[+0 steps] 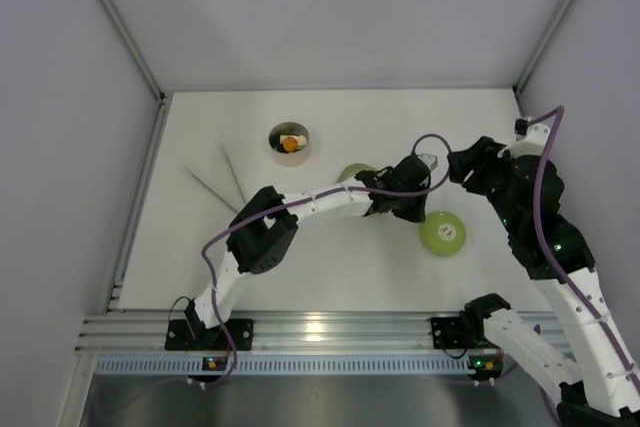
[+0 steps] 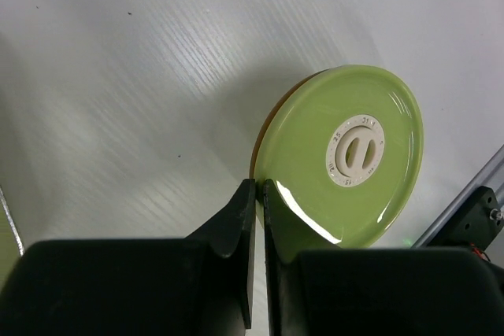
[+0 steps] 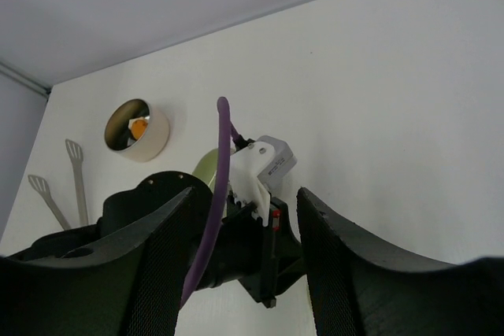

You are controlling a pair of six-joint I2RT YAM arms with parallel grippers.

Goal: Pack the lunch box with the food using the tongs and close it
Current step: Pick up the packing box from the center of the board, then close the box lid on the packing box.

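Note:
The lunch box (image 1: 289, 143) (image 3: 138, 129) stands open at the back with orange and white food (image 1: 291, 142) inside. Its light-green lid (image 1: 443, 234) (image 2: 339, 155) lies right of centre. My left gripper (image 1: 420, 209) (image 2: 260, 190) is shut on the lid's left rim, pinching the thin edge, and a brown underside shows along the lid's left edge. My right gripper (image 1: 455, 165) (image 3: 244, 273) hangs open just right of the left gripper, holding nothing. The tongs (image 1: 215, 183) (image 3: 75, 179) lie on the table at the left.
A green dish (image 1: 353, 173) (image 3: 203, 169) sits between the lunch box and the lid, half hidden by my left arm. White walls close the back and both sides. An aluminium rail (image 1: 330, 332) runs along the near edge.

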